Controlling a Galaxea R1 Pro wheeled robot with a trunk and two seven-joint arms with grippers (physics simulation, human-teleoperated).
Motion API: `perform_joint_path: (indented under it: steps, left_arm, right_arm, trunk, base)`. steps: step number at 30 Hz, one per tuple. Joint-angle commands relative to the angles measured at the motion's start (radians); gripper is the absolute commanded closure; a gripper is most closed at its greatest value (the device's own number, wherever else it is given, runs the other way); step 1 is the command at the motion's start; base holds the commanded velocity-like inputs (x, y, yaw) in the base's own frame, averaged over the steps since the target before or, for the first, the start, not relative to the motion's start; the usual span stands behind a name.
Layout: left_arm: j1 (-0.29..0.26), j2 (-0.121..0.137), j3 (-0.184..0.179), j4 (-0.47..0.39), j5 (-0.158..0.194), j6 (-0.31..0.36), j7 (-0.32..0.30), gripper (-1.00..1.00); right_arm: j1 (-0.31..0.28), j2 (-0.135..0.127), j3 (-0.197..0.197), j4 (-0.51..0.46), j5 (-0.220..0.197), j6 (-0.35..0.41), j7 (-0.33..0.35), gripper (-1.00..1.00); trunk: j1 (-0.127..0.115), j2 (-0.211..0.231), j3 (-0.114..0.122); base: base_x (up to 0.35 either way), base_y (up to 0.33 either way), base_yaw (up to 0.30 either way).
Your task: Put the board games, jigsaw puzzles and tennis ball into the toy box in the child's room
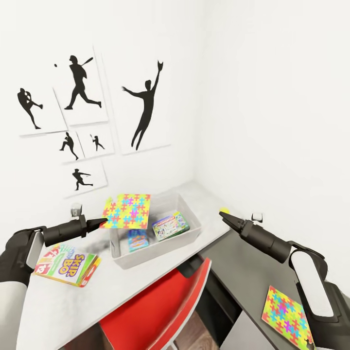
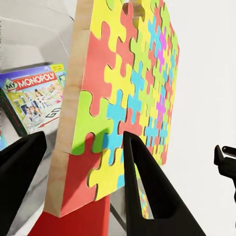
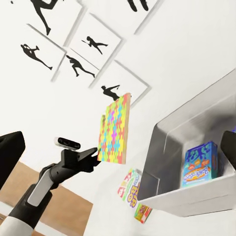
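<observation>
The left gripper (image 1: 103, 222) is holding a jigsaw puzzle (image 1: 127, 211) by its edge; in the left wrist view the two fingers (image 2: 142, 187) are sitting on either side of the board, narrow, with the coloured face turned to one finger and the wooden edge between them. In the head view this puzzle is hanging flat in the air above the near-left rim of the toy box (image 1: 192, 237), not touching it.

The toy box is standing on the white table (image 1: 73, 306), toward its far right corner; inside it a Monopoly board game (image 1: 170, 225) is lying flat at the right part, and a blue game box (image 1: 138, 240) is lying flat at the left part; I cannot tell what the blue one is called.

A Skip-Bo game (image 1: 68, 265) is lying flat near the left edge of the table, well apart from the toy box.

The right gripper (image 1: 224, 214) is hovering beside the right edge of the table, near the toy box; its fingers are wide open and nothing is between them; a small yellow spot is showing at its tip, too small to name.

A second jigsaw puzzle (image 1: 287, 317) is lying on the grey surface (image 1: 243, 272) at the right, below the right arm; a red chair (image 1: 160, 306) is standing at the near edge of the table.
</observation>
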Motion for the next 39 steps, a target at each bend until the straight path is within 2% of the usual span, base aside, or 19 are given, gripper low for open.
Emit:
perform_joint_path:
  steps: [1, 11, 19, 39]
  left_arm:
    - [-0.001, 0.0, 0.001, 0.001, 0.0, 0.005, -0.003, 1.0]
    - [-0.002, -0.001, 0.003, 0.001, -0.001, 0.005, -0.003, 1.0]
    - [-0.002, -0.001, 0.005, 0.001, 0.0, 0.006, -0.003, 1.0]
    - [-0.002, -0.004, 0.005, 0.001, 0.001, 0.006, -0.003, 1.0]
  right_arm:
    - [-0.001, 0.0, -0.001, 0.0, 0.001, 0.006, 0.003, -1.0]
    - [-0.001, 0.0, -0.001, 0.0, 0.001, 0.006, 0.003, -1.0]
    - [-0.001, 0.0, -0.001, 0.0, 0.001, 0.006, 0.003, -1.0]
    - [-0.001, 0.0, -0.001, 0.0, 0.002, 0.005, 0.003, -1.0]
  trunk:
    - [0.001, -0.002, -0.002]
    - [0.001, -0.002, -0.002]
    - [0.001, -0.002, -0.002]
    - [0.001, -0.002, -0.002]
  base:
    - [0.217, 0.0, 0.0]
    - [0.066, -0.053, 0.005]
    - [0.021, -0.068, 0.186]
    - [0.148, -0.012, 0.012]
